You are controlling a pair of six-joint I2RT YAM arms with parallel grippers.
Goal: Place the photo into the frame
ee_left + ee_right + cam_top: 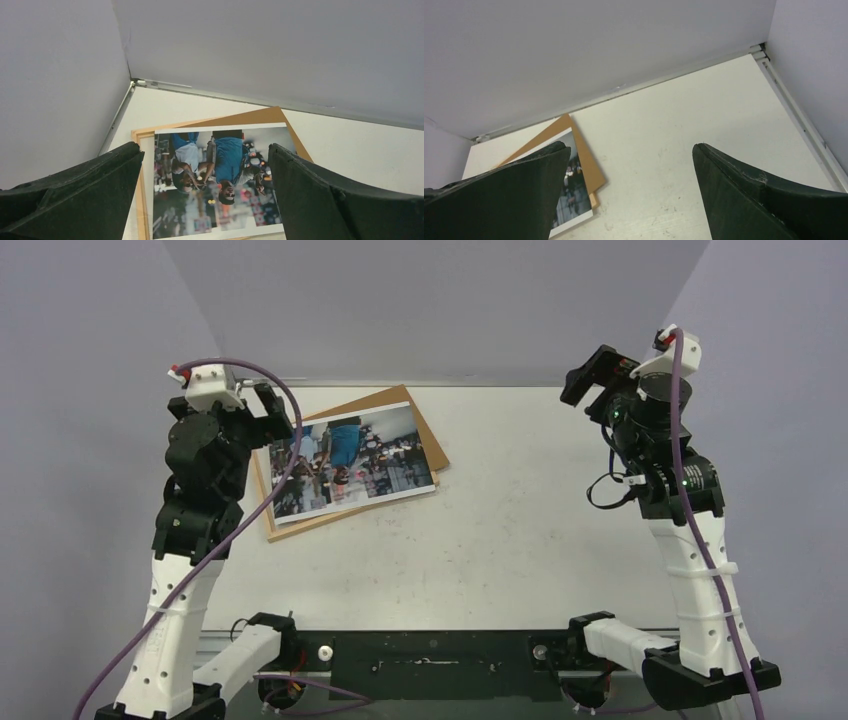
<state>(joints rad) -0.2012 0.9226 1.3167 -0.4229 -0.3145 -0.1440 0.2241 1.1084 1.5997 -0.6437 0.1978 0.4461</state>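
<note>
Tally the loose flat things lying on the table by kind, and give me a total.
photo: 1
frame: 1
brown board: 1
Total: 3

Jaws wide apart on left gripper (205, 150); right gripper (629, 147) likewise (both held aloft, elbows bent).
</note>
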